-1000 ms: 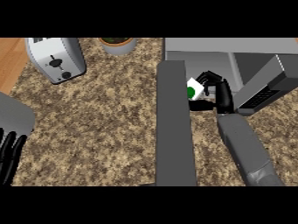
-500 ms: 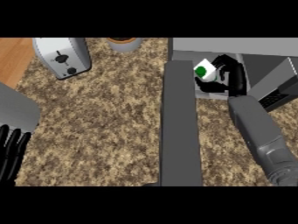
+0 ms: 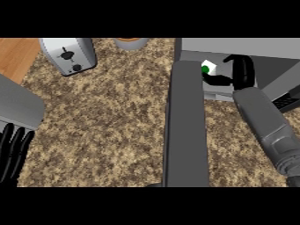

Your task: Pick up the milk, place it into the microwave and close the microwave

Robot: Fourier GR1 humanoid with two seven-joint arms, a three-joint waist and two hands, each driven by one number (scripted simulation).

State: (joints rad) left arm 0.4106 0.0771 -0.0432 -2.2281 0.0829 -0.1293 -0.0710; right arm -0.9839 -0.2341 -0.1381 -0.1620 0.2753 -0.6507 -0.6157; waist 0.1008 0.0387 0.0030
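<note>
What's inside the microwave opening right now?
Inside the grey microwave, the black right robot hand is open beside the white milk carton with a green cap. Only part of the carton shows; whether it rests on the floor cannot be seen.

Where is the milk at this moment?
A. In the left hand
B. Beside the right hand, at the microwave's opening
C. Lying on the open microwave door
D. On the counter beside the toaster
B: the right hand is open beside the milk at the microwave opening.
</note>
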